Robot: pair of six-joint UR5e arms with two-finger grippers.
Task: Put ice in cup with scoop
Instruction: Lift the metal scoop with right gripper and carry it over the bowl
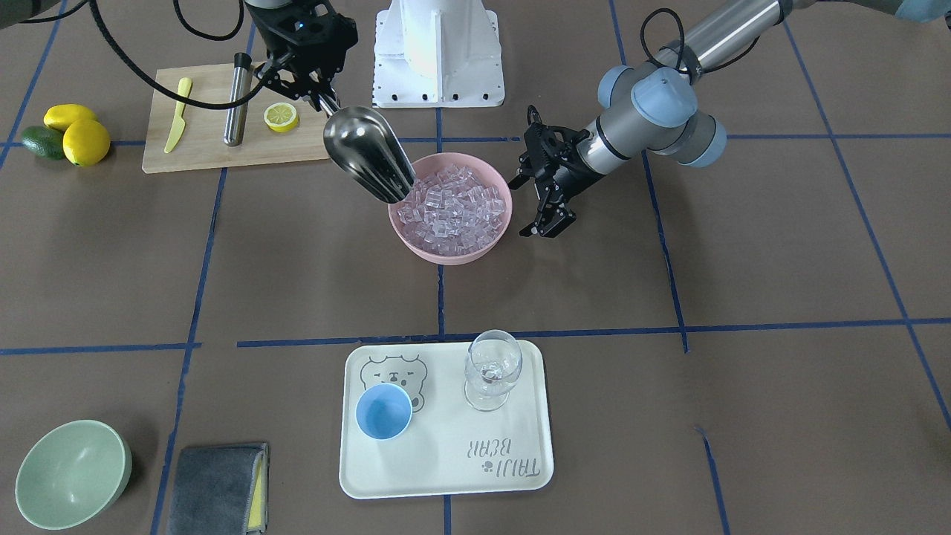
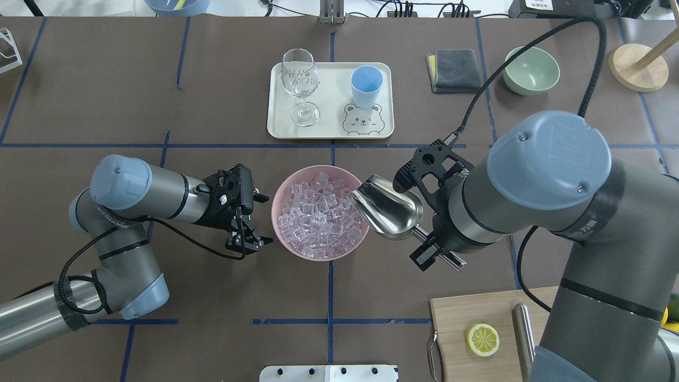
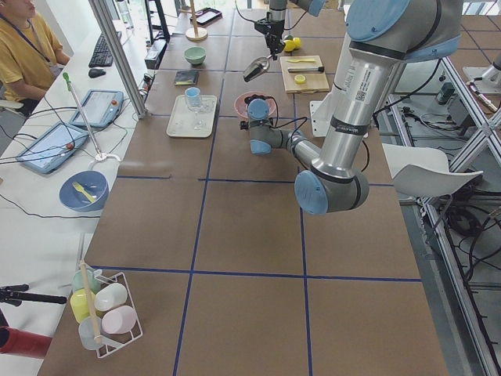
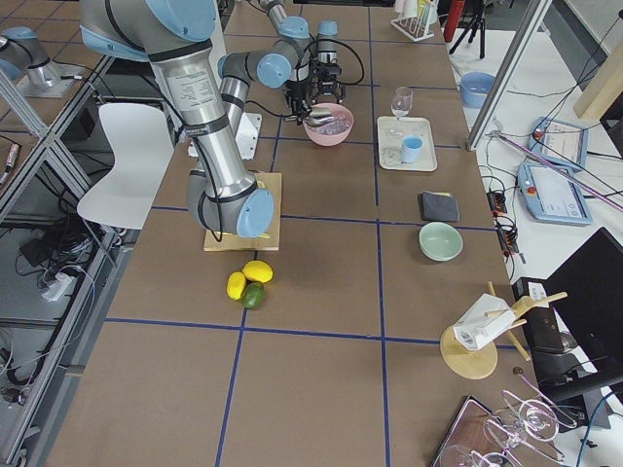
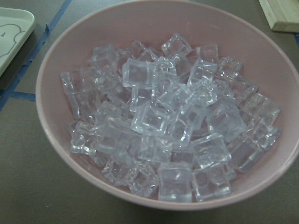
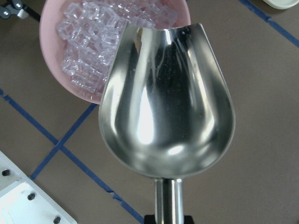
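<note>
The ice (image 1: 453,204) (image 2: 318,212) (image 5: 163,126) is a heap of clear cubes filling a pink bowl (image 1: 446,256) (image 2: 281,191) at the table's middle. My right gripper (image 1: 321,95) (image 2: 432,246) is shut on the handle of the steel scoop (image 1: 368,152) (image 2: 387,209) (image 6: 168,107). The scoop's trough is empty and tilted, its lip over the bowl's rim above the ice (image 6: 88,32). My left gripper (image 1: 536,208) (image 2: 259,218) stands open just beside the bowl's other side, holding nothing. The light-blue cup (image 1: 383,411) (image 2: 366,85) stands empty and upright on a cream tray (image 1: 520,461) (image 2: 276,106).
A wine glass (image 1: 492,368) (image 2: 300,79) shares the tray. A green bowl (image 1: 70,472) and grey cloth (image 1: 219,487) lie beyond the tray on my right. A cutting board (image 1: 208,148) with a lemon half (image 1: 281,117), steel tube (image 1: 238,100) and yellow knife sits behind the right arm.
</note>
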